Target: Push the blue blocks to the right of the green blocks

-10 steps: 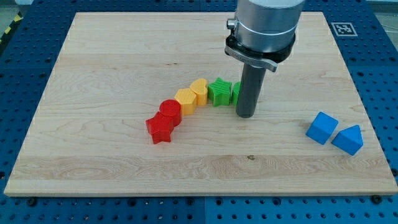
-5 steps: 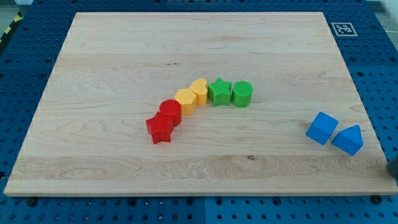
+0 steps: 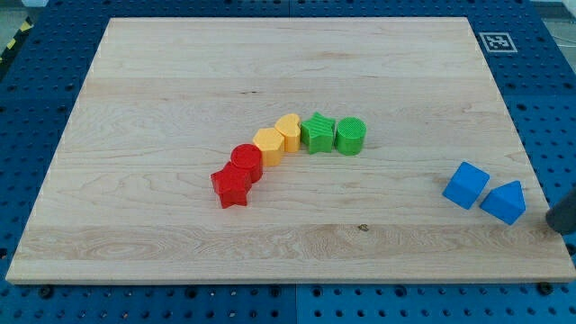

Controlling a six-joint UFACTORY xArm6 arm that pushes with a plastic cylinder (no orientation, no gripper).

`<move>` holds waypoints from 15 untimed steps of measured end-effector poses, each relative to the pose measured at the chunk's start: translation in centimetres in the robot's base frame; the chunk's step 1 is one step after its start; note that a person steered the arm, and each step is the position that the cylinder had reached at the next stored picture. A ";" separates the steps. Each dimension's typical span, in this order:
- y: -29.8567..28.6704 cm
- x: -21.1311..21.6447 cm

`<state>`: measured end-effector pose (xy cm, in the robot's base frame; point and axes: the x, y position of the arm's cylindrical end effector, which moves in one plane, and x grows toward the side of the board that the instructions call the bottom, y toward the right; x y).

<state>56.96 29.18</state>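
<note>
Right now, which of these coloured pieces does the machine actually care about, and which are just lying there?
Part of the job:
blue cube
blue house-shaped block
green star
green cylinder
my tip, at the view's right edge, just right of the blue blocks

Just lying about:
yellow heart
yellow hexagon
red cylinder
red star

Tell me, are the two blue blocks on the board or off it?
On: blue cube and the other blue block rest inside the board's right edge.

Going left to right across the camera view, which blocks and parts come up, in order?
Red star → red cylinder → yellow hexagon-like block → yellow heart → green star → green cylinder → blue cube → blue house-shaped block → my tip, at the right edge.
</note>
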 end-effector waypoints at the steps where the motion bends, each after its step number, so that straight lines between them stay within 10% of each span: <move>1: -2.5 -0.6; 15: -16.1 -7.2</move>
<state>49.81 13.12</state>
